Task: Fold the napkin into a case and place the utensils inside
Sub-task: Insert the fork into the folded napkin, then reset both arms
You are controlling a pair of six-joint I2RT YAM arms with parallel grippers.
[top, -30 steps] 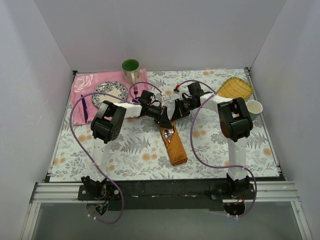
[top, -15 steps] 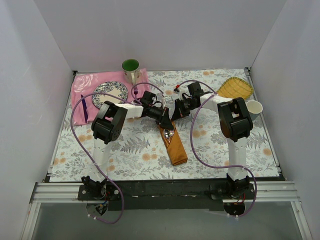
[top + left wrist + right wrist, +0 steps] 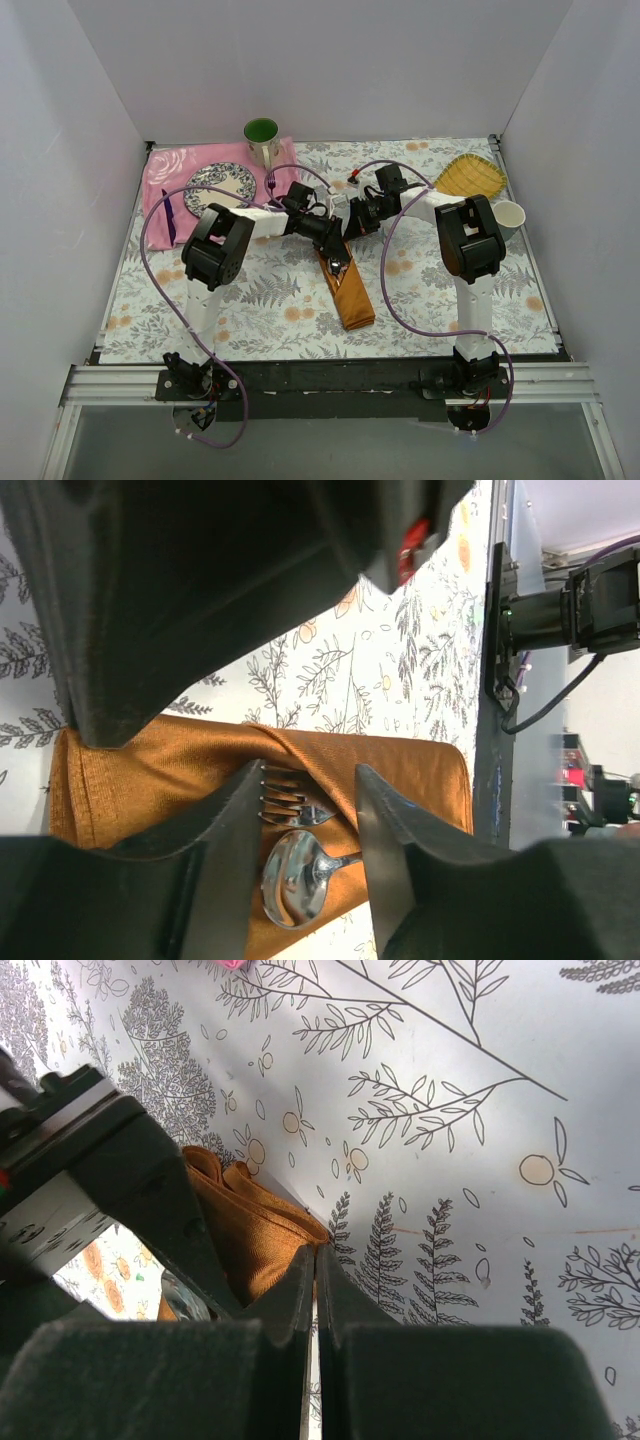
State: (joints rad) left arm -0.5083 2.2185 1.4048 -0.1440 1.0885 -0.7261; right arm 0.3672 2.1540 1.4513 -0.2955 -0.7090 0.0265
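My left hand [image 3: 308, 780] hangs spread over the case [image 3: 400, 765], gripping nothing. The fork [image 3: 290, 805] and spoon [image 3: 290, 885] lie between its fingers, heads at the pocket's mouth and handles apparently under the fold, so I judge them delivered. My right hand [image 3: 315, 1252] is pressed together on the case's far edge, seemingly pinching the fold to hold the mouth up. The case lies slantwise mid-tabletop [image 3: 260, 300] on a fern-printed cover. A pink cloth [image 3: 165, 170], plate [image 3: 220, 182] and green mug [image 3: 261, 135] sit far left, with white walls around.
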